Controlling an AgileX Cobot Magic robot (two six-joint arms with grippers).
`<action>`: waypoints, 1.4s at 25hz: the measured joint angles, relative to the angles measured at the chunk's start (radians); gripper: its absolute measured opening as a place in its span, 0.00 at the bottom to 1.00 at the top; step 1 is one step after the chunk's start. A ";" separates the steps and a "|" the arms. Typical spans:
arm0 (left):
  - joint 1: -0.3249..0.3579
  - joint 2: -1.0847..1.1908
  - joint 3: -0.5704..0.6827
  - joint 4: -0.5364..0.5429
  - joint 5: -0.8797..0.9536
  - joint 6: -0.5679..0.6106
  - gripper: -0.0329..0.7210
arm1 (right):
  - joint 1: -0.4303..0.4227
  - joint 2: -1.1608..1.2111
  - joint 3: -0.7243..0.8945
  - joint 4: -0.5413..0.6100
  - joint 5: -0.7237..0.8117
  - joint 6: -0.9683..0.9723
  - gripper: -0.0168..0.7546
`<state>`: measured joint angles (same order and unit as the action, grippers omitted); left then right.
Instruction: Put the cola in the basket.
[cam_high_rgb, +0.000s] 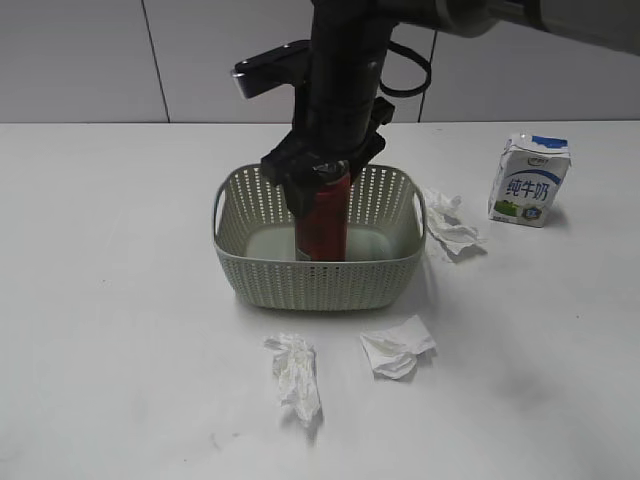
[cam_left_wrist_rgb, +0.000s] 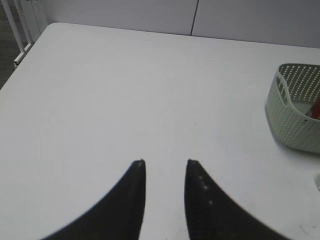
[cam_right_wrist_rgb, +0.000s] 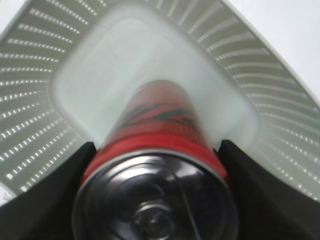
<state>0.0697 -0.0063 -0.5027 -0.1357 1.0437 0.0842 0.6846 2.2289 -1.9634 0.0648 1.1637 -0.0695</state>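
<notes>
The cola (cam_high_rgb: 322, 218) is a tall red can standing upright inside the pale green basket (cam_high_rgb: 262, 275) at the table's middle. My right gripper (cam_high_rgb: 320, 180) reaches down from above and is shut on the can's upper part. In the right wrist view the cola (cam_right_wrist_rgb: 160, 125) fills the centre with its silver top towards the camera, my right gripper's (cam_right_wrist_rgb: 156, 150) fingers press both sides, and the basket (cam_right_wrist_rgb: 40, 100) floor lies below. My left gripper (cam_left_wrist_rgb: 165, 162) is open and empty over bare table; the basket (cam_left_wrist_rgb: 295, 125) shows at the right edge with a sliver of red inside.
A white-and-blue milk carton (cam_high_rgb: 530, 180) stands at the back right. Crumpled tissues lie right of the basket (cam_high_rgb: 452, 225) and in front of it (cam_high_rgb: 398, 350) (cam_high_rgb: 294, 375). The table's left edge shows in the left wrist view (cam_left_wrist_rgb: 20, 65).
</notes>
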 joint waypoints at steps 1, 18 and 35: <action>0.000 0.000 0.000 0.000 0.000 0.000 0.33 | 0.000 0.000 -0.001 0.001 0.001 0.000 0.70; 0.000 0.000 0.000 0.000 0.000 0.000 0.33 | -0.019 -0.121 -0.001 0.037 0.015 -0.006 0.87; 0.000 0.000 0.000 0.000 0.000 0.000 0.33 | -0.594 -0.347 0.197 0.045 0.025 0.044 0.85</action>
<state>0.0697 -0.0063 -0.5027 -0.1357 1.0437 0.0842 0.0906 1.8817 -1.7666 0.1102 1.1888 -0.0255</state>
